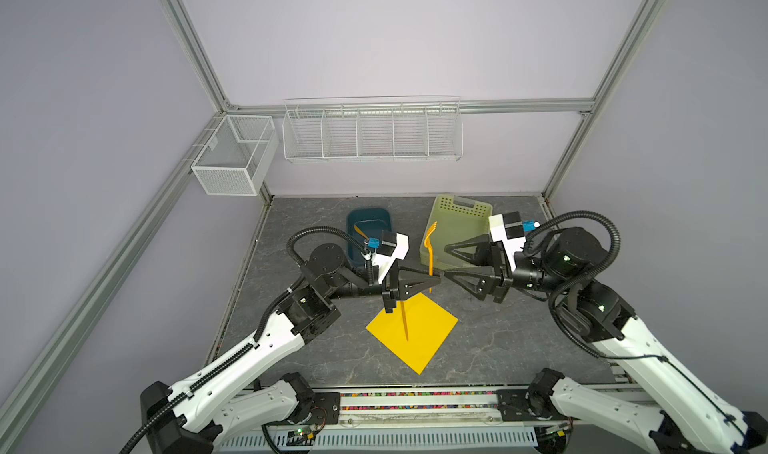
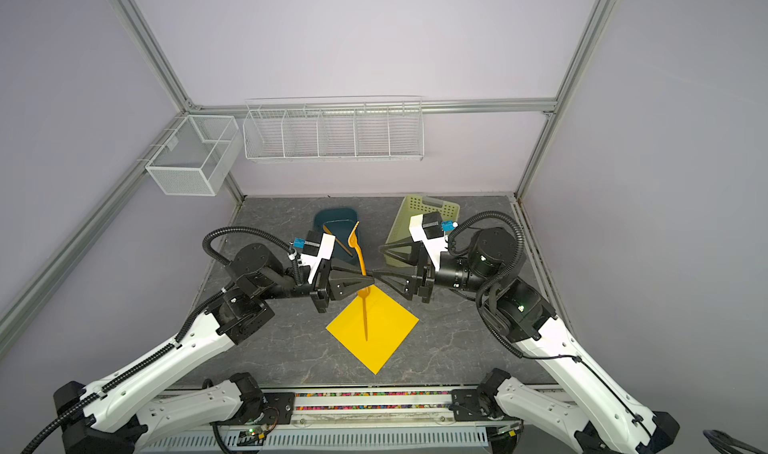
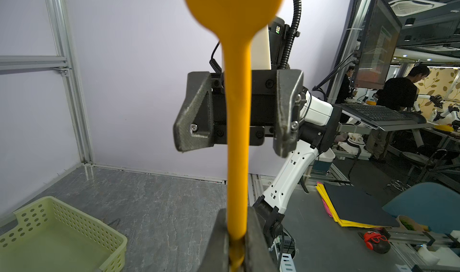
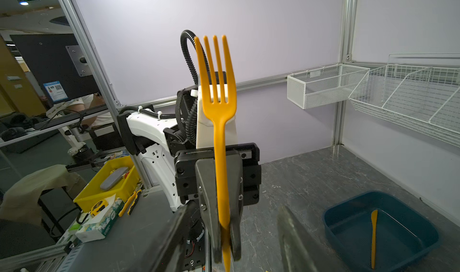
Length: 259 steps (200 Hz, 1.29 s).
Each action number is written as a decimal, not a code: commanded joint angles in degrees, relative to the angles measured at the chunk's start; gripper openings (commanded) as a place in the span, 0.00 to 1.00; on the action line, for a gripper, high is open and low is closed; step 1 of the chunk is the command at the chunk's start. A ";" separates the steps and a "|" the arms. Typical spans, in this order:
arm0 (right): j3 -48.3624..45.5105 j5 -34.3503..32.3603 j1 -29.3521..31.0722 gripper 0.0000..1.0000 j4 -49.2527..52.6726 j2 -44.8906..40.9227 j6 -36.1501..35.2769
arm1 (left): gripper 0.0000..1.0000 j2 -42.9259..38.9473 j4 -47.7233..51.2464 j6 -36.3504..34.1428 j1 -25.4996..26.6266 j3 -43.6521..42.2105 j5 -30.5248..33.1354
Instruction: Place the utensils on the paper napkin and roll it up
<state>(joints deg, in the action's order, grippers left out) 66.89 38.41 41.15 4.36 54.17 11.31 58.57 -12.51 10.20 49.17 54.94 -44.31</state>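
At mid-table, the left gripper [image 1: 436,282] is clenching the fork [image 1: 431,248] upright and the right gripper [image 1: 446,260] is gaping. Slipping loose, it could be missing the paper napkin [image 1: 428,331]

The left hand [image 3: 236,236] pinches an upright orange utensil [image 3: 237,133] at bottom centre. Behind it the right hand [image 3: 239,118] gapes; a green basket [image 3: 37,223] sits lower left.

The left arm [image 1: 266,344] reaches in from 7 o'clock and the right arm [image 1: 648,348] from 5 o'clock, wrists bent level, so the left claw [image 1: 436,282], pinched tight on the fork [image 1: 430,265], points to 3 o'clock, nearly meeting the right claw [image 1: 446,261], which points to 9 o'clock with jaws apart.
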 commanded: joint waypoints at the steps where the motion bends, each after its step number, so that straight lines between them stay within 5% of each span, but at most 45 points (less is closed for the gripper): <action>1: 1.48 3.12 0.42 0.55 -2.67 1.40 -1.33 | 0.00 0.33 0.72 -2.04 0.47 -0.14 2.17; 259: 0.61 2.99 0.94 0.07 -2.34 3.66 -0.71 | 0.00 0.52 4.82 -4.22 1.48 1.49 6.67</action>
<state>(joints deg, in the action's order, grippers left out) 67.35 40.34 41.52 2.66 57.78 10.59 59.61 -8.05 6.98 50.43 54.96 -39.16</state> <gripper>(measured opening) 0.098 0.081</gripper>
